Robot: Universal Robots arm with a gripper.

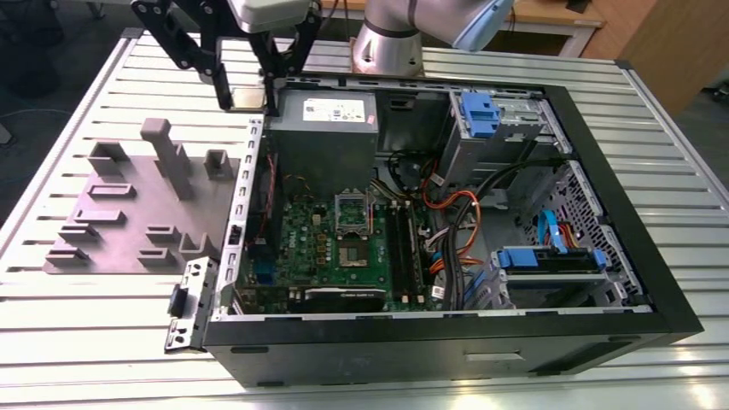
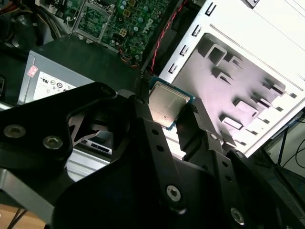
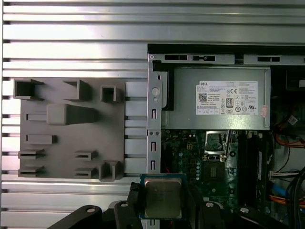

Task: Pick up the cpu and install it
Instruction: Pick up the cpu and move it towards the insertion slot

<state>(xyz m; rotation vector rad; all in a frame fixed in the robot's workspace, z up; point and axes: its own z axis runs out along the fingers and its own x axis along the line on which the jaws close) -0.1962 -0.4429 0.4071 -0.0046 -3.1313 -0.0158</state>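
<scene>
My gripper hangs above the far left corner of the open computer case, between the grey fixture plate and the power supply. It is shut on the cpu, a small square chip with a silver-grey metal top, pinched by its edges between the two black fingers. The second wrist view shows the cpu tilted in the gripper. The motherboard's socket stands with its metal frame lifted, down inside the case and apart from the gripper.
A grey fixture plate with raised blocks lies on the slatted metal table, at the exterior view's left of the case. A power supply, cables and blue drive bays crowd the case around the motherboard.
</scene>
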